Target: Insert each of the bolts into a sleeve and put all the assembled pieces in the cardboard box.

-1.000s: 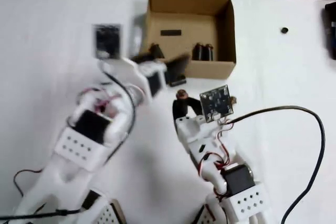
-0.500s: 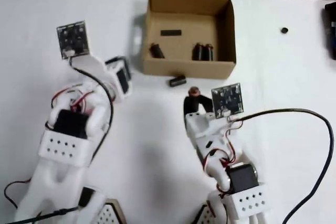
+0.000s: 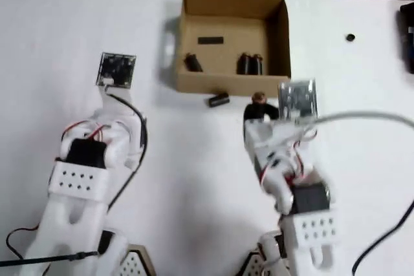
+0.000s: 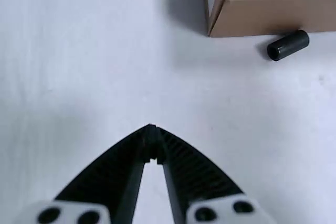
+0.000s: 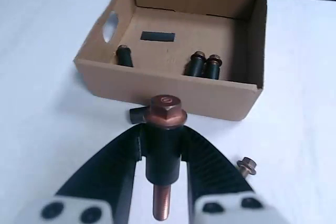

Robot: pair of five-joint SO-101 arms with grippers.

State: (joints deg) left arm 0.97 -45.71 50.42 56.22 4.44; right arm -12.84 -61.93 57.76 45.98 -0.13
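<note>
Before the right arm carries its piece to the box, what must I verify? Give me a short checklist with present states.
1. Copper hex bolt seated in black cylindrical sleeve: ok.
2. Right pincer shut on that sleeve: ok.
3. Brown cardboard box open, free floor inside: ok.
4. Left pincer shut, empty, apart from box: ok.
5. All parts assembled: not ok; loose black sleeve and small copper bolt lie on white table.
</note>
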